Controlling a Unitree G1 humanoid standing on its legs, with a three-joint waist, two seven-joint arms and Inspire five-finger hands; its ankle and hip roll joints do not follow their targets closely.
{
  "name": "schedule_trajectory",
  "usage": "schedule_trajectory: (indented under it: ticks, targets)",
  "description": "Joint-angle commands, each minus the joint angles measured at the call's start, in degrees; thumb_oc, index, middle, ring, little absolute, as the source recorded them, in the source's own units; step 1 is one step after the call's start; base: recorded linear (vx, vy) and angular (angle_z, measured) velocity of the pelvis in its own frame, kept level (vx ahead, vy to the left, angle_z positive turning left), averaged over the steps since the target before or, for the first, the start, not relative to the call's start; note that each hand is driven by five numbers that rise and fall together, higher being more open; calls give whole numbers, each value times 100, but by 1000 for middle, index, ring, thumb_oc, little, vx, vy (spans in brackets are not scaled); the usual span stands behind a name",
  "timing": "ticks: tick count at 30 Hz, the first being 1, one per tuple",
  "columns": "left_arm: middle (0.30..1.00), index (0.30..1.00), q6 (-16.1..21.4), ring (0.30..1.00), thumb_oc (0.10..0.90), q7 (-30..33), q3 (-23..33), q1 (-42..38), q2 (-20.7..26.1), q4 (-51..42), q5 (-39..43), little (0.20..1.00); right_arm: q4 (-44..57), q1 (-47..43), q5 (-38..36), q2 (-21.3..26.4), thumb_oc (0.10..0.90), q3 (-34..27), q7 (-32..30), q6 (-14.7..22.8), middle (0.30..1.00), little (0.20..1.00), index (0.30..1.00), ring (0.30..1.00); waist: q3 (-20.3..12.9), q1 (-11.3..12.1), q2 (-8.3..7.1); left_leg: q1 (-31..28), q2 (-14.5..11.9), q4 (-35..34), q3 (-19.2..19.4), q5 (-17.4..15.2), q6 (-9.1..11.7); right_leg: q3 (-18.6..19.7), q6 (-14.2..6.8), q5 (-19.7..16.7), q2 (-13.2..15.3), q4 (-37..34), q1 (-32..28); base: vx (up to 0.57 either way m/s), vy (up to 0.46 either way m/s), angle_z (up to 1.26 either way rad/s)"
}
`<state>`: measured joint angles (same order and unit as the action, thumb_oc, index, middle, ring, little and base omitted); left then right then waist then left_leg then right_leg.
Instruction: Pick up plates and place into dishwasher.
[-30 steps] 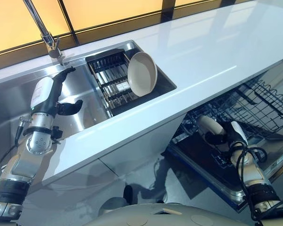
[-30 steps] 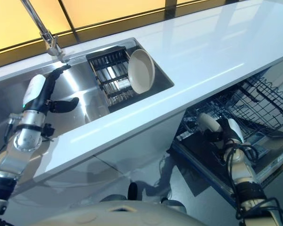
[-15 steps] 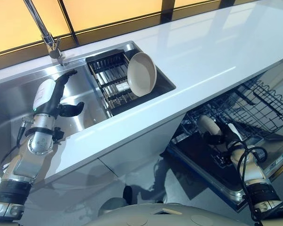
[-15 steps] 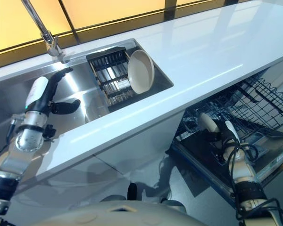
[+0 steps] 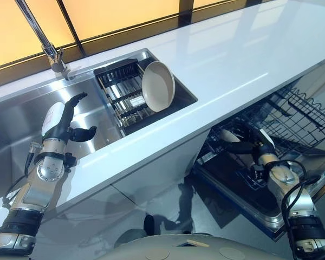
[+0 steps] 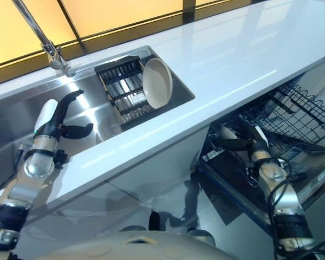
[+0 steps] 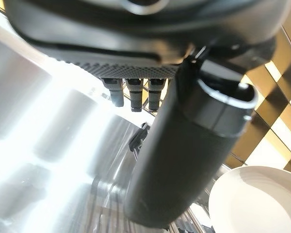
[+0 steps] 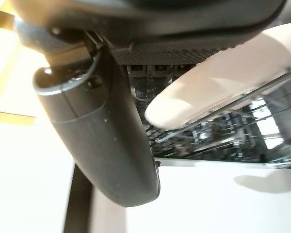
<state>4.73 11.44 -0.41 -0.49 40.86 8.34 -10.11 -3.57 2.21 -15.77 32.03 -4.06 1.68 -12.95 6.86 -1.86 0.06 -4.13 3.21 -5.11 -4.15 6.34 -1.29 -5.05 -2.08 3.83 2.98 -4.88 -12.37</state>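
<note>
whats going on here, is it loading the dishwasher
Yes. The robot's right hand has just let go of a white plate in the pulled-out black wire dishwasher rack. Its left hand hovers open over the steel sink, where a second cream round plate leans in the black dish drainer.

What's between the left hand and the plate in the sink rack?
Nothing visible. The left hand, open, hovers over the sink basin; the cream plate leans on edge in the black rack, with bare steel and rack bars between them.
</note>
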Motion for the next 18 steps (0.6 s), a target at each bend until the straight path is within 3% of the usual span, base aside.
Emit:
schedule_trajectory:
  ticks: [1, 6, 12, 18]
  targets:
    - [900, 900, 221, 900, 800, 349, 127, -451, 190, 145, 98, 900, 863, -365, -52, 243, 800, -583, -366, 882, 900, 900, 900, 900, -258, 34, -21, -251, 108, 11, 98, -528, -82, 49, -174, -417, -138, 505, 692, 0, 0, 0]
    - [900, 900, 168, 900, 800, 332, 173, -436, 239, 91, 148, 900, 1104, -390, -46, 448, 800, -810, -488, 1004, 900, 900, 900, 900, -272, 22, -35, -246, 98, 11, 125, -531, -82, 71, -174, -426, -144, 489, 692, 0, 0, 0]
    - [900, 900, 229, 900, 800, 380, 158, -464, 344, 174, 210, 900, 1378, -496, -782, 648, 800, -1058, -651, 1302, 900, 900, 900, 900, -274, 17, -62, -229, 93, 11, 149, -541, -76, 98, -170, -424, -150, 485, 704, -15, -1, -3]
    - [900, 900, 282, 900, 800, 458, 202, -476, 487, 202, 266, 900, 1430, -531, -548, 830, 800, -1498, -1807, 1811, 900, 900, 900, 900, -310, -19, -56, -202, 88, 11, 189, -544, -71, 116, -179, -421, -157, 483, 728, -21, 8, -4]
